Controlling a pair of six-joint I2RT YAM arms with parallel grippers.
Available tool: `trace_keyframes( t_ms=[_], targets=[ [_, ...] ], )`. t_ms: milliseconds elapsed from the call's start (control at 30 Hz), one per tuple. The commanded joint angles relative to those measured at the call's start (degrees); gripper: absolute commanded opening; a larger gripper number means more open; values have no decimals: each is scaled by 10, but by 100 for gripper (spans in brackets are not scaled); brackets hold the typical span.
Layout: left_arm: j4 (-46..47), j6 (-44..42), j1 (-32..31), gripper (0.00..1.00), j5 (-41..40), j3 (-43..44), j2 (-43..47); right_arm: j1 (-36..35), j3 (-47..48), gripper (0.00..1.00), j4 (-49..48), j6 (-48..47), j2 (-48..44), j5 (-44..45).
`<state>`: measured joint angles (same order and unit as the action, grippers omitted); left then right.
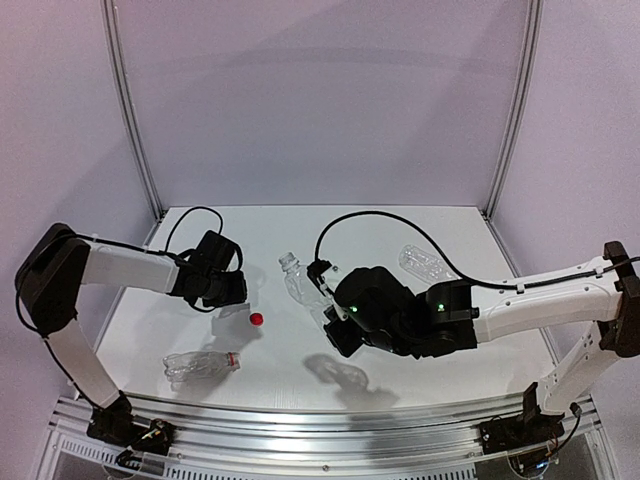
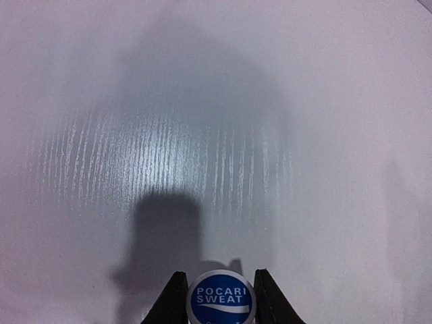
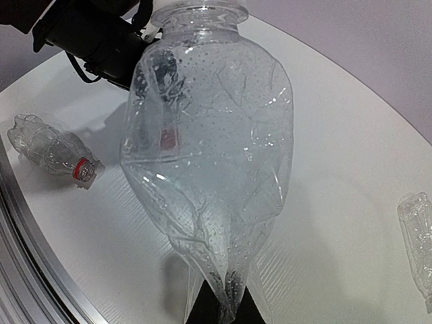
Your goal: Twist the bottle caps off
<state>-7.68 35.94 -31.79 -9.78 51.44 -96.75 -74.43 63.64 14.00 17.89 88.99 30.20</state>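
My left gripper (image 2: 221, 298) is shut on a white bottle cap (image 2: 221, 302) with a blue POCARI SWEAT top and holds it just above the table; in the top view it (image 1: 230, 305) is at left centre. A bright red cap (image 1: 256, 319) lies loose on the table just right of it. My right gripper (image 3: 226, 304) is shut on the crumpled base of a clear bottle (image 3: 209, 155) and holds it off the table with its uncapped mouth (image 3: 199, 10) pointing to the back left. The top view shows this bottle (image 1: 297, 280) too.
A clear bottle with a red neck ring and no cap (image 1: 200, 366) lies at the front left and also shows in the right wrist view (image 3: 50, 150). Another clear bottle (image 1: 428, 265) lies at the back right. The table's metal front rail (image 1: 320, 425) runs along the near edge.
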Motion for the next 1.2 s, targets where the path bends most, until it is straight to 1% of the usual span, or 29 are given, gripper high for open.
trace_keyframes(
  t_ms=[0, 100, 267, 500, 633, 767, 833, 933, 1000, 1033, 1067, 1167],
  targets=[
    [16, -12, 5, 16, -4, 14, -23, 5, 10, 0, 13, 0, -5, -17],
    [17, -15, 5, 20, -5, 16, -30, 6, 11, 0, 15, -1, -5, -18],
    [23, -18, 5, 35, -8, 11, -23, 7, 11, 0, 15, 0, -4, -28],
    [33, -21, 5, 56, -7, -5, 0, 18, 8, 0, 11, 6, -7, -72],
    [37, -25, 5, 62, -4, -20, 26, 30, 1, 0, 6, 14, -7, -102],
    [39, -27, 3, 65, 2, -47, 85, 57, -9, 0, -9, 32, -14, -163],
    [30, -31, 2, 69, -4, -61, 138, 76, -16, 0, -14, 49, -19, -203],
    [20, -38, 1, 78, -8, -87, 214, 106, -28, 0, -25, 79, -27, -252],
    [14, -39, -1, 87, -10, -104, 269, 126, -33, 0, -31, 99, -29, -275],
    [10, -40, -2, 95, -13, -112, 309, 137, -38, 0, -38, 110, -30, -290],
    [2, -42, -5, 98, -18, -117, 333, 150, -44, 0, -51, 122, -31, -307],
    [-33, -44, -10, 99, -29, -117, 420, 185, -47, 0, -94, 163, -14, -373]
  ],
)
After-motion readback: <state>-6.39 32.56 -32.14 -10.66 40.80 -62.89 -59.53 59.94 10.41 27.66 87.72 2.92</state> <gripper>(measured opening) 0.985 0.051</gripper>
